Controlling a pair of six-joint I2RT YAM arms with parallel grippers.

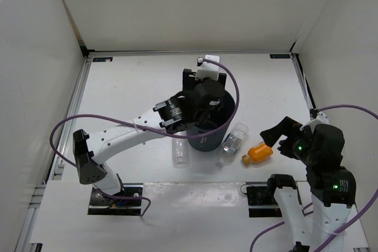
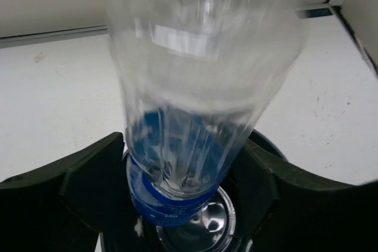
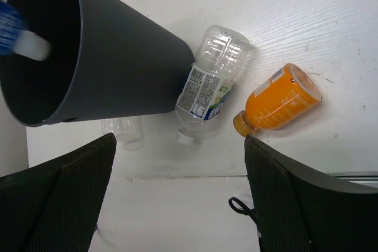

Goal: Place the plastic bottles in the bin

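Note:
The dark grey bin (image 1: pixel 205 140) stands mid-table. My left gripper (image 1: pixel 204 107) hovers over its mouth, jaws spread. The clear bottle with blue label (image 2: pixel 195 116) falls cap-down from the fingers, motion-blurred, over the bin's inside (image 2: pixel 269 149). It also shows at the bin's mouth in the right wrist view (image 3: pixel 9 25). A clear bottle (image 1: pixel 179 150) lies at the bin's near left, a second clear bottle with a white cap (image 1: pixel 232 143) at its right, and the short orange bottle (image 1: pixel 258 153) beside that. My right gripper (image 1: pixel 277 137) is open and empty, just right of the orange bottle (image 3: pixel 280 98).
White walls enclose the table on the left, back and right. The left arm's purple cable (image 1: pixel 233 87) loops over the bin. A strip (image 1: pixel 195 196) at the near edge carries both arm bases.

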